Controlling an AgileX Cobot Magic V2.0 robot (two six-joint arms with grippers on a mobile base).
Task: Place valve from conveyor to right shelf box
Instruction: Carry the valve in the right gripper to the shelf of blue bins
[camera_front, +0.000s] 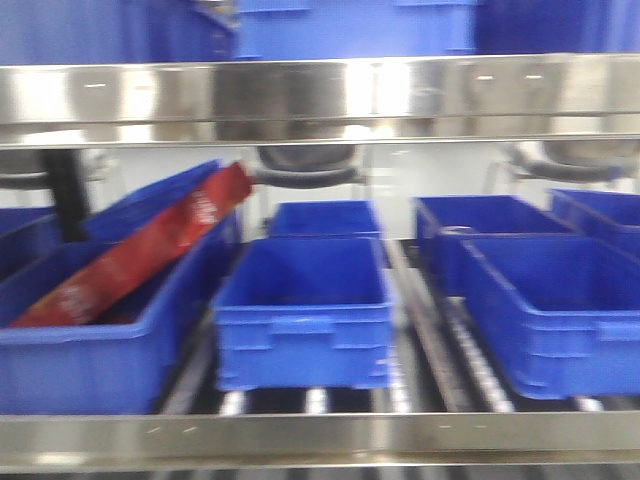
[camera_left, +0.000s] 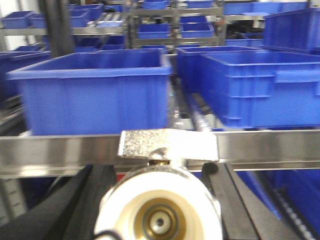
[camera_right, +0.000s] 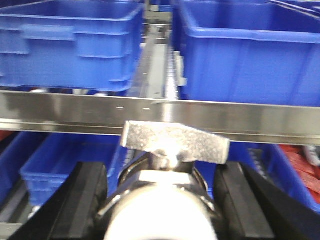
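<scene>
Left wrist cam: left gripper (camera_left: 156, 172) is clamped on the left valve (camera_left: 160, 212), black fingers (camera_left: 92, 200) tight on both sides. White cap faces the lens end-on w/ a brassy hole in the middle and a flat silvery handle (camera_left: 167, 145) on top. Btm of the cap is cut off by the frame edge and the body is hidden behind it, so ribs and side stub can't be made out. Valve hangs just in front of a steel shelf rail (camera_left: 50, 152); behind the rail a blue box (camera_left: 95, 90), more boxes to its right, all soft. Right wrist cam: right gripper (camera_right: 160, 167) is likewise pinched on a second valve (camera_right: 160, 187), a finger hard up against each side. Near end is blown out to a white blur and cropped at the btm; only the silver collar and the flat tab (camera_right: 175, 142) on top read clearly. It sits just below a shelf bar (camera_right: 260, 122), w/ a roller track (camera_right: 160, 65) btwn two boxes above. Something red (camera_right: 300, 170) at lower right is half hidden, can't tell what. Front cam is motion-blurred throughout: a middle box (camera_front: 305, 310) on rollers, side boxes cut by the frame edges, and a red packet (camera_front: 140, 250) leaning in the left one, print unreadable.
</scene>
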